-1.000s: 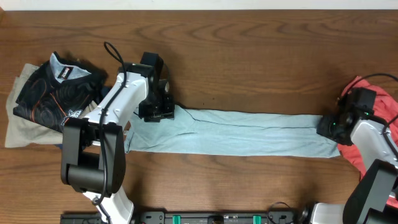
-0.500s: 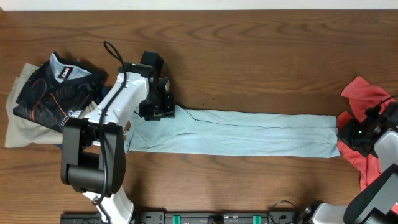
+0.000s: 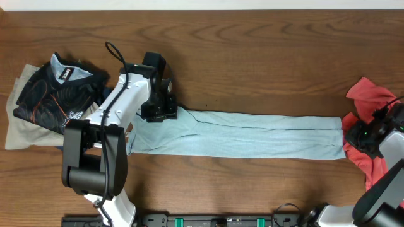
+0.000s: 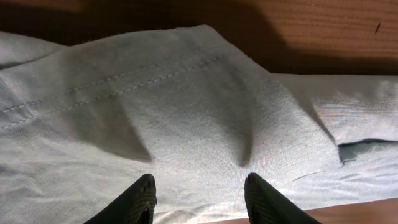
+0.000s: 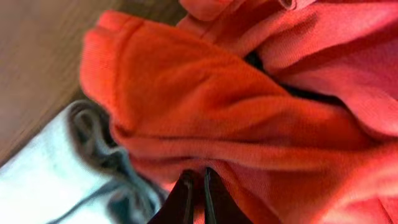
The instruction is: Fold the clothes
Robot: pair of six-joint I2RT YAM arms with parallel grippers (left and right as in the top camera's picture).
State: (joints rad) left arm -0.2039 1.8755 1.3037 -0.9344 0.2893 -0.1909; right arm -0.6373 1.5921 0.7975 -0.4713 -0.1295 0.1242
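Observation:
Light blue trousers [image 3: 252, 135], folded lengthwise, lie flat in a long strip across the table. My left gripper [image 3: 158, 113] rests on their waist end; in the left wrist view its fingers [image 4: 199, 190] are open, spread on the blue cloth [image 4: 186, 93] and holding nothing. My right gripper [image 3: 361, 133] is past the leg end, over a red garment [image 3: 366, 94]. In the right wrist view its fingers [image 5: 196, 183] are shut against the red cloth [image 5: 249, 93], and the trouser hem [image 5: 37, 174] lies to the left, apart from them.
A black patterned jersey [image 3: 53, 94] lies on a beige garment [image 3: 19, 135] in a pile at the far left. The red garment hangs toward the table's right edge. Bare wood [image 3: 252, 57] lies behind the trousers.
My right gripper has moved right, off the trousers' leg end and onto the red garment. The leg end now lies flat. The left arm has not moved.

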